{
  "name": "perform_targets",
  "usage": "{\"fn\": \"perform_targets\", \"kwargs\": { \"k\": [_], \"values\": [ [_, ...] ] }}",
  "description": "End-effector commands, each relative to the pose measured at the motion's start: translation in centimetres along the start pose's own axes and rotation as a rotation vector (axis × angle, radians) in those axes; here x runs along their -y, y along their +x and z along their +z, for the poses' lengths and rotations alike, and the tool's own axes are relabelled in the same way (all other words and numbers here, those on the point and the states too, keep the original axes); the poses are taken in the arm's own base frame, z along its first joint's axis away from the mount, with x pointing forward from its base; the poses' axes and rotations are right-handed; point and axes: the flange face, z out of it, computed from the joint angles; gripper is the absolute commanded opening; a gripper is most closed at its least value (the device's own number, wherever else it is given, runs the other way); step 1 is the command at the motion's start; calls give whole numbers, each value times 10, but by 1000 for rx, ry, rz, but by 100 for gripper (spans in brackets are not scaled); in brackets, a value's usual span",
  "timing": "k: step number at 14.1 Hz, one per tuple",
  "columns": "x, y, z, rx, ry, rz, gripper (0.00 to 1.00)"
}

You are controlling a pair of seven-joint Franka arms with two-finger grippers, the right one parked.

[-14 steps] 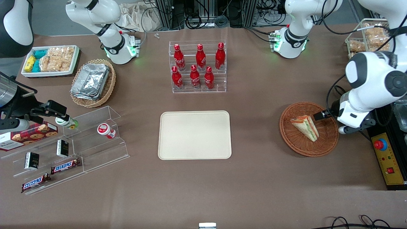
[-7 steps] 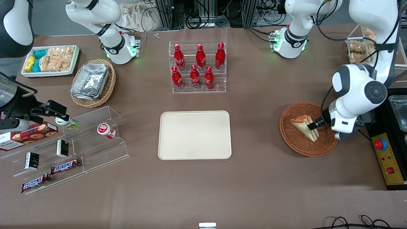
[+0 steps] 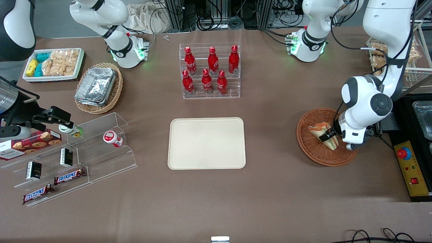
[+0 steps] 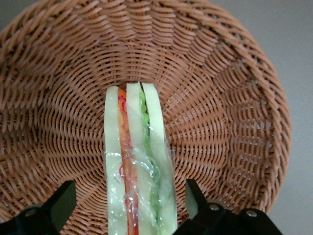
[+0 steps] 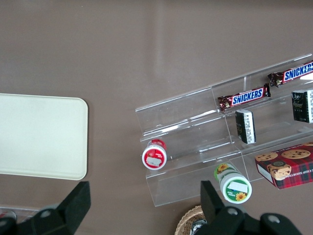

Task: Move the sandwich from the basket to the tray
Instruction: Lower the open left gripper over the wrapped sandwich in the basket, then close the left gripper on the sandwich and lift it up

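Observation:
The sandwich (image 3: 320, 132) is a pale bread wedge with orange-red and green filling, wrapped in clear film. It lies in the round reddish-brown wicker basket (image 3: 312, 150) toward the working arm's end of the table. My left gripper (image 3: 328, 136) is down in the basket, open, with one finger on each side of the sandwich (image 4: 138, 161) and gaps between fingers and bread. Both fingers show in the left wrist view, over the basket weave (image 4: 230, 117). The cream tray (image 3: 206, 143) lies at the table's middle, bare; it also shows in the right wrist view (image 5: 41, 134).
A clear rack of red bottles (image 3: 210, 70) stands farther from the front camera than the tray. A tan basket with foil containers (image 3: 98, 86), a white snack tray (image 3: 54, 64) and clear shelves with snacks (image 3: 72, 158) lie toward the parked arm's end. A control box (image 3: 411, 168) sits beside the basket.
My left gripper has come down from the basket's rim over the sandwich and now straddles it. The sandwich and basket have not moved.

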Motion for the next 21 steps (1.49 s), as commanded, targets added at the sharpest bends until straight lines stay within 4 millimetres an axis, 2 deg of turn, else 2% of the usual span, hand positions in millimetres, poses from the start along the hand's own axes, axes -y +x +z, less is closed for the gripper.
{"fn": "perform_targets", "kwargs": {
  "k": [1,4,6,9,11,12,14,16,18,21],
  "values": [
    [-1,-6,-4,-22,-15,-43,72],
    [-10,-6,-24,-44,-33,-90,23],
    [-18,-9,-45,-30,-24,-99,0],
    [-23,-9,-99,7,6,-92,0],
    [-28,-4,-152,35,26,-84,0],
    [-33,-1,-185,39,28,-78,0],
    [-48,2,-238,41,20,-63,0],
    [-75,-20,-260,41,14,-1,0],
    [-85,-31,-270,29,3,35,0],
    [-120,-60,-269,31,-6,160,0]
  ]
}}
